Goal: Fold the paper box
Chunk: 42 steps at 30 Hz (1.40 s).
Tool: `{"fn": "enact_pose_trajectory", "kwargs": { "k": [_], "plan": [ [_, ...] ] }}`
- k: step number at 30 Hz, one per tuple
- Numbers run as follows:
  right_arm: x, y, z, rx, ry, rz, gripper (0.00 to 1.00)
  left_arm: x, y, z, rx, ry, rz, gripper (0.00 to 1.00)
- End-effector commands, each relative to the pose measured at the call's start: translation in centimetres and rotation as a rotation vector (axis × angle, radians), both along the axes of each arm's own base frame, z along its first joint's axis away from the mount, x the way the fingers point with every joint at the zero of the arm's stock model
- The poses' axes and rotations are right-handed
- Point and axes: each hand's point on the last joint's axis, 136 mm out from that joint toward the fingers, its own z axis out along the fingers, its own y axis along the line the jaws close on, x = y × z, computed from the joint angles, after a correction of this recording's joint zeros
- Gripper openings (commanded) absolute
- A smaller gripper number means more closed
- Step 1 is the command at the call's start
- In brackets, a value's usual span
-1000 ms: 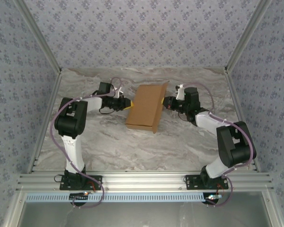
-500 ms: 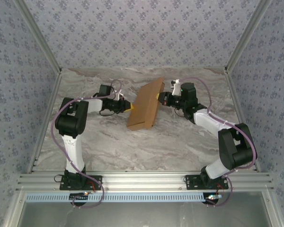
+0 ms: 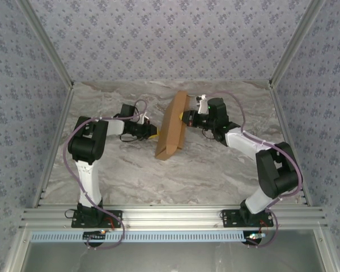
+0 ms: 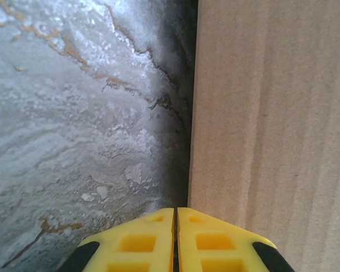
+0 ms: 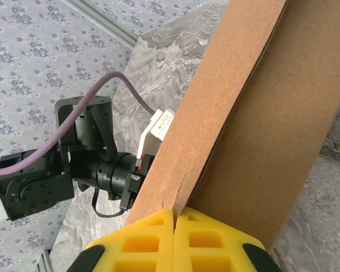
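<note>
The paper box (image 3: 171,127) is a brown cardboard mailer standing steeply on its long edge in the middle of the marble table (image 3: 215,164). My right gripper (image 3: 185,119) is at its raised upper edge. In the right wrist view the yellow fingers (image 5: 153,238) are shut, with the box's thin edge (image 5: 215,113) running into their seam at the right gripper (image 5: 174,212). My left gripper (image 3: 153,133) is low on the box's other side. In the left wrist view, the left gripper (image 4: 175,209) is shut on nothing, tips right at the box's face (image 4: 272,113).
Patterned walls with metal frame posts (image 3: 283,51) enclose the table on three sides. The left arm's wrist and purple cable (image 5: 79,170) show behind the box in the right wrist view. An aluminium rail (image 3: 170,218) runs along the near edge.
The box has swung from leaning with its right edge raised to standing more steeply on edge. My right gripper moved left and up with its edge. The left gripper stayed low beside it.
</note>
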Motion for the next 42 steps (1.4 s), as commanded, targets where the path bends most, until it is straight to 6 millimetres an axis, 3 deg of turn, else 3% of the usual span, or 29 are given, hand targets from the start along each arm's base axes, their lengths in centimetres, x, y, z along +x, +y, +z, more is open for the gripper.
{"fn": "enact_pose_trajectory", "kwargs": {
  "k": [1, 13, 16, 21, 24, 30, 35, 39, 42],
  "plan": [
    [-0.2, 0.5, -3.5, -0.071, 0.070, 0.002, 0.06, -0.7, -0.2, -0.8, 0.011, 0.031, -0.013, 0.10],
    [0.2, 1.8, -6.1, -0.155, 0.091, -0.028, 0.06, 0.9, 0.8, 0.0, 0.057, 0.001, 0.033, 0.15],
    [0.4, 2.1, -6.4, -0.179, 0.090, -0.032, 0.06, 1.8, 2.2, 0.9, 0.089, -0.032, 0.078, 0.19],
    [0.6, 2.4, -7.2, -0.203, 0.101, -0.039, 0.06, 2.9, 5.8, 3.0, 0.240, -0.129, 0.191, 0.38],
    [0.4, 2.7, -7.2, -0.221, 0.098, -0.036, 0.06, 2.7, 7.8, 5.3, 0.312, -0.221, 0.278, 0.47],
    [0.5, 3.5, -6.8, -0.238, 0.086, -0.025, 0.06, -1.1, 8.1, 11.7, 0.356, -0.459, 0.332, 0.61],
    [0.7, 4.2, -6.8, -0.244, 0.083, -0.017, 0.06, -5.8, 5.7, 16.2, 0.421, -0.688, 0.281, 0.73],
    [0.8, 4.8, -6.8, -0.246, 0.081, -0.005, 0.06, -8.6, 3.4, 16.7, 0.484, -0.759, 0.205, 0.84],
    [0.8, 5.1, -6.8, -0.245, 0.082, -0.001, 0.06, -9.1, 2.7, 15.9, 0.604, -0.769, 0.170, 0.90]
  ]
}}
